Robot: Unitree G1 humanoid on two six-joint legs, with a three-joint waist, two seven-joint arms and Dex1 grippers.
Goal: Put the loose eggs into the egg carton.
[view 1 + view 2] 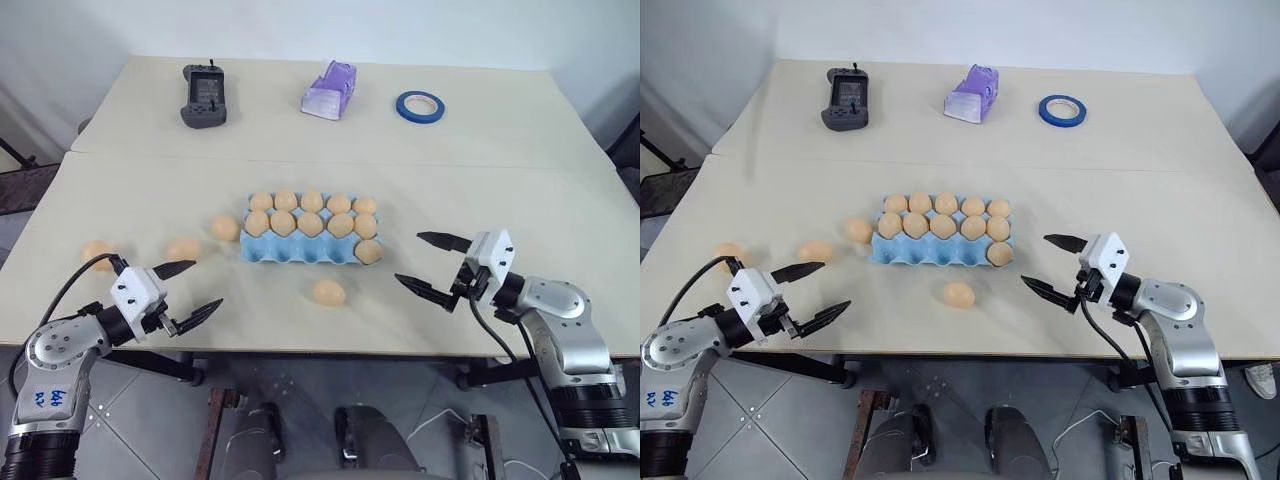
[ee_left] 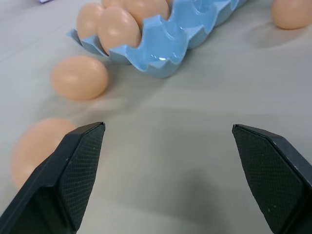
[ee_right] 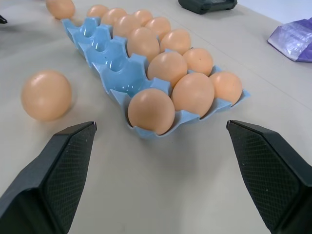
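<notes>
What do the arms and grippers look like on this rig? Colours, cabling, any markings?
Both arms are silver-grey metal with black joint rings. Each wrist carries a white boxy housing. The left gripper and right gripper each have two black, tapered fingers; their inner pads are finely textured. A black cable loops along each forearm. The left arm bears blue handwritten marks, illegible.

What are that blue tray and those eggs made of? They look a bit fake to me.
The egg carton looks like moulded plastic or coated pulp: its empty cups are smooth and catch a glossy highlight. The loose eggs, such as this one, have an even tan-orange, matte shell with faint speckles; whether they are real or plastic dummies cannot be told. The table seems a smooth, matte beige board.
</notes>
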